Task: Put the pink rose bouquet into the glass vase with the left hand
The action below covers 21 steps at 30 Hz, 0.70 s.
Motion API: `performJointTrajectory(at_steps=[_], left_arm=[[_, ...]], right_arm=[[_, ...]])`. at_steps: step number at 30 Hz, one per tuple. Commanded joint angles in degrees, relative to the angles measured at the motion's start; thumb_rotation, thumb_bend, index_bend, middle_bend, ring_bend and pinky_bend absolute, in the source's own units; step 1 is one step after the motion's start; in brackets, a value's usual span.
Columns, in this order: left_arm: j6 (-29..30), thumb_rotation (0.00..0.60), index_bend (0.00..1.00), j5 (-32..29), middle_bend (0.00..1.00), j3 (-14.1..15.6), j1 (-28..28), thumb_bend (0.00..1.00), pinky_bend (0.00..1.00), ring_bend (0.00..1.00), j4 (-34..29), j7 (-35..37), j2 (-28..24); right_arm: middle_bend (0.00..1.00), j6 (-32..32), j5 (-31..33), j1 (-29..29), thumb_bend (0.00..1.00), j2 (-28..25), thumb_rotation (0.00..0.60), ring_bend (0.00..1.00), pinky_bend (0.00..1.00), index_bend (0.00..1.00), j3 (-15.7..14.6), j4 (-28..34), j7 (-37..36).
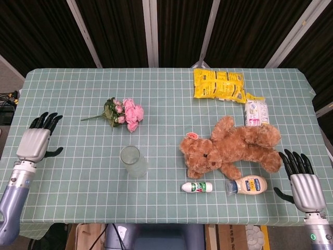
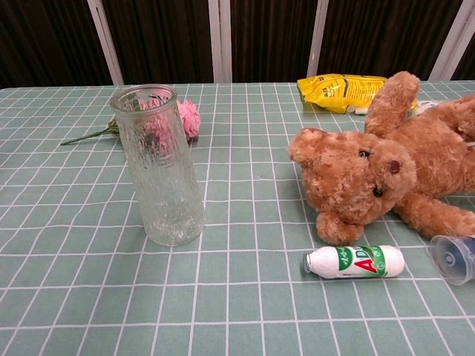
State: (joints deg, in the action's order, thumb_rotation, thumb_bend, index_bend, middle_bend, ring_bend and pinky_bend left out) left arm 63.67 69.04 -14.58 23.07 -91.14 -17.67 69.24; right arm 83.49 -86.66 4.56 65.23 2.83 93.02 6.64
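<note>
The pink rose bouquet with green stem point(image 1: 124, 114) lies flat at upper left of centre, well apart from the empty, spread-fingered left hand point(image 1: 35, 142) at the left edge, the clear glass vase point(image 1: 133, 161) upright below it.

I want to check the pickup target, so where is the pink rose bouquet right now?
In the head view the pink rose bouquet lies flat on the table's left half, just beyond the glass vase, with the left hand well off toward the left edge.

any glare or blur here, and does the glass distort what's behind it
Head view: even light, soft shadows, all sharp. Chest view: the glass vase blurs and warps the pink rose bouquet behind it; faint highlights on its rim, no harsh glare.
</note>
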Motion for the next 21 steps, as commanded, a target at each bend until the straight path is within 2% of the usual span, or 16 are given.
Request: performJointTrajectory(at_steps=[1,7,11,21], left_arm=[[-5.48,0.6,0.12,-7.38,0.05,-2.87,5.88,0.24,0.12,0.0,3.68,-5.76,3.7],[-10.05,0.6,0.11,-15.01,0.04,-3.61,11.51,0.21,0.1,0.0,8.04,-10.93,7.89],[-11.98,0.6,0.11,-19.13,0.04,-4.36,15.58,0.21,0.1,0.0,13.41,-12.24,12.5],[-13.67,0.6,0.1,-19.39,0.04,-5.17,22.69,0.21,0.1,0.0,26.91,-9.54,23.42]], right_arm=[[0.06,-0.63,0.83,0.26,0.19,0.61,0.6,0.04,0.0,0.0,0.24,-0.42,1.07],[0.06,-1.46,2.43,0.59,0.19,1.44,0.6,0.04,0.0,0.0,0.7,-0.99,2.76],[0.06,-1.97,3.5,0.83,0.19,2.02,0.6,0.04,0.0,0.0,1.02,-1.57,3.77],[0.06,-3.05,5.86,1.38,0.19,3.46,0.6,0.04,0.0,0.0,1.63,-2.68,6.66]])
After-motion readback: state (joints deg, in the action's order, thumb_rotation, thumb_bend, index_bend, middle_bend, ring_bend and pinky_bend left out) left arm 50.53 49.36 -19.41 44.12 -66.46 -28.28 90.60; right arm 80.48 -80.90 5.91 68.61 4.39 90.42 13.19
